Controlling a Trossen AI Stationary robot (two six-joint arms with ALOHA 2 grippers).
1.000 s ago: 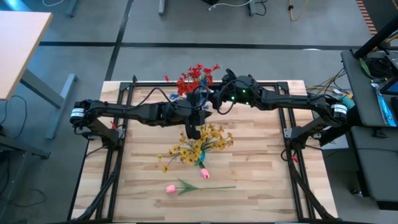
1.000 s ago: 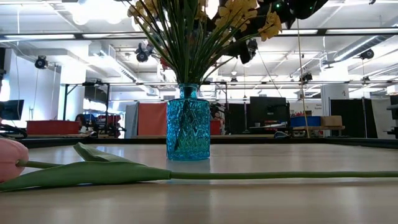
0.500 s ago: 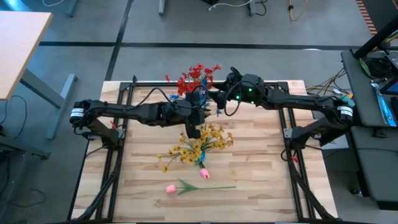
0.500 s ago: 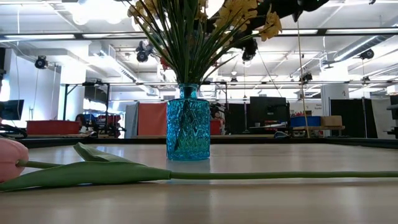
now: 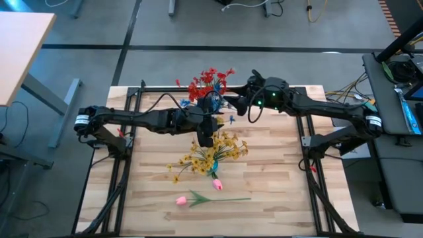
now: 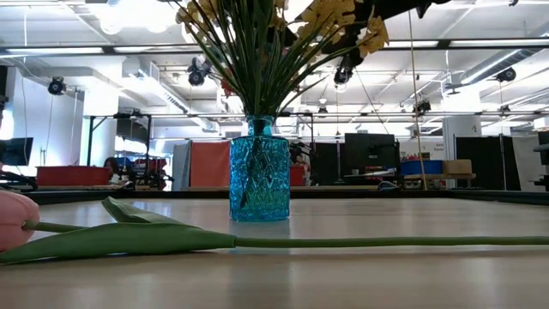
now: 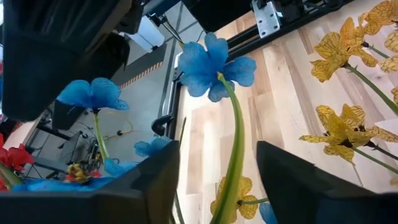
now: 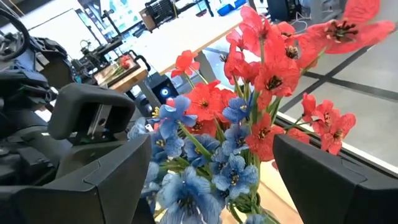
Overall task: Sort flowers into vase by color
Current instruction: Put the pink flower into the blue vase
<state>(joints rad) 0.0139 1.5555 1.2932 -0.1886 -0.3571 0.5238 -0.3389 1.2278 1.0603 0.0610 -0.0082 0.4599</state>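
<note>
I see yellow flowers (image 5: 210,155) already standing in the blue vase (image 6: 258,169). Red flowers (image 5: 208,82) and blue flowers (image 7: 214,62) bunch behind it. 1 pink tulip (image 5: 181,199) lies before the vase, unsorted. Left gripper (image 7: 217,180) is opening, a blue flower stem between its fingers; right gripper (image 8: 211,180) is spread, empty.

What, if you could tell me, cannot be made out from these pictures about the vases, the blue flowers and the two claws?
- High view: the vases under the red flowers and blue flowers are hidden by blossoms and both arms.
- High view: whether the left claw grips a stem; too small. In the left wrist view a blue flower stem runs between its fingers, contact unclear.
- Low view: the yellow flowers in the blue vase are cut off by the top edge.
- Right wrist view: the right claw frames the blossoms; stems hidden.
</note>
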